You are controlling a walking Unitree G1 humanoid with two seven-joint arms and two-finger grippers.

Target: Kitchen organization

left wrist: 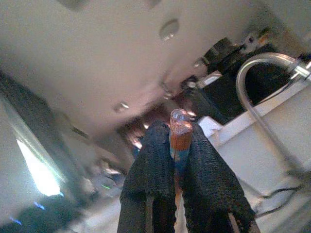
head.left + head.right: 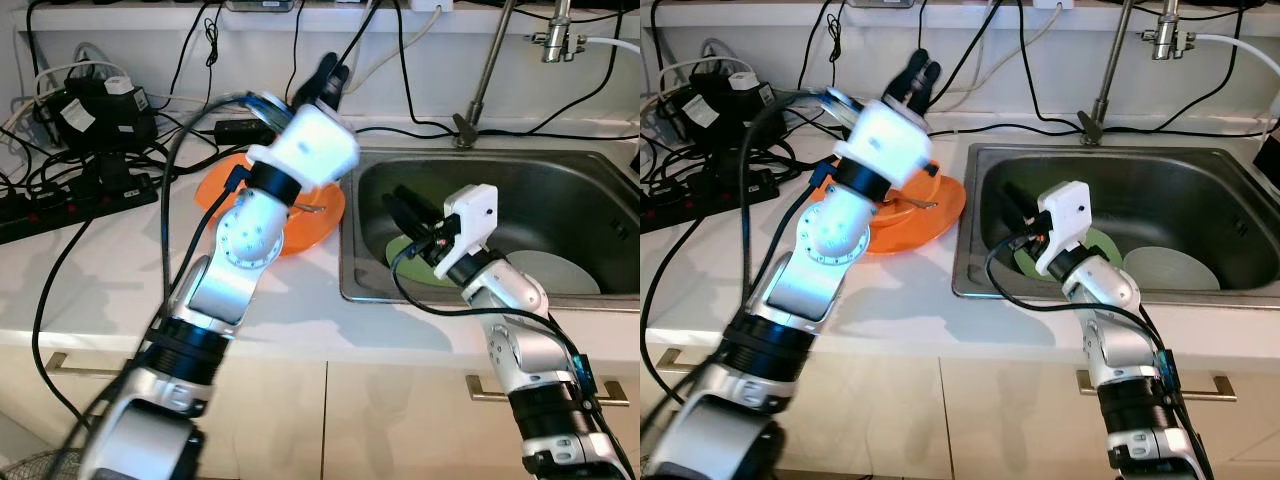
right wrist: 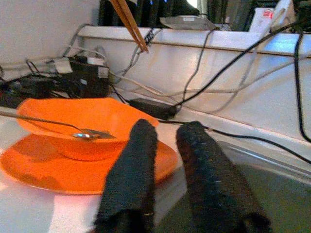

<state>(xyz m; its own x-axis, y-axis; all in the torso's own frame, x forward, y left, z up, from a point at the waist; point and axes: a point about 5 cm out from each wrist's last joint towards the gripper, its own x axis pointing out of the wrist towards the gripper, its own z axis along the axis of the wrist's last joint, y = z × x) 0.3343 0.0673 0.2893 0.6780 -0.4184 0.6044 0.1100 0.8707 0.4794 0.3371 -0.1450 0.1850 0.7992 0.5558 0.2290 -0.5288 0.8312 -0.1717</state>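
Observation:
My left gripper point(image 2: 325, 80) is raised above the counter and points up at the back wall. It is shut on a pair of brown chopsticks point(image 1: 180, 133), whose tips point(image 3: 129, 22) also show in the right wrist view. Below it an orange bowl point(image 3: 82, 121) sits on an orange plate point(image 2: 315, 225), with a metal spoon point(image 3: 82, 133) resting in the bowl. My right gripper point(image 2: 405, 210) is held above the left part of the steel sink point(image 2: 345, 290). Its fingers point(image 3: 131, 179) stand open with nothing between them, well above a green plate point(image 2: 1105, 245).
A white plate point(image 2: 555, 272) lies in the sink beside the green one. The faucet point(image 2: 490, 70) rises behind the sink. A black power strip point(image 2: 60, 205), adapters and many cables point(image 2: 190, 60) crowd the counter's back left. Cabinet fronts with handles point(image 2: 65, 365) run below.

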